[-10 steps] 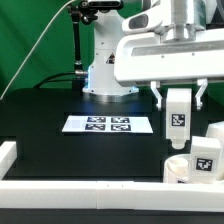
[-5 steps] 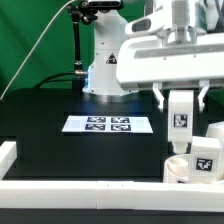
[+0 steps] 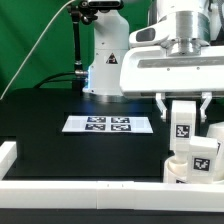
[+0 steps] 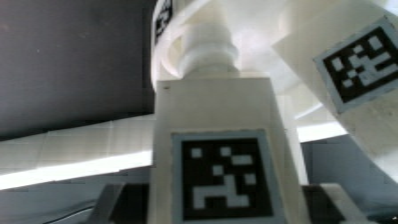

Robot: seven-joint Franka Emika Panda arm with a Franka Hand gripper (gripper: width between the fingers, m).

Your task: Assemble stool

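Leg insertion: hand [image 3: 183, 104] clamps the white blocky plastic leg [image 3: 182, 124] upright, just above the round white plastic seat [image 3: 174, 170] at the exterior view's right. We'd keep it vertical, centre its tip, descend slowly, clear the neighbouring tagged white leg [image 3: 206, 158].

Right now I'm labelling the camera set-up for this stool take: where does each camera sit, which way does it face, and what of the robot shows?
Exterior view: off the arm, across the table from the robot's base, facing it; shows the base, the arm and the claw gripping a leg above the seat.
Wrist view: on the wrist, looking along that leg toward the table; both claw fingertips show at the bottom edge.
Shared: the gripped leg, the claw fingertips, and likely a second tagged leg.
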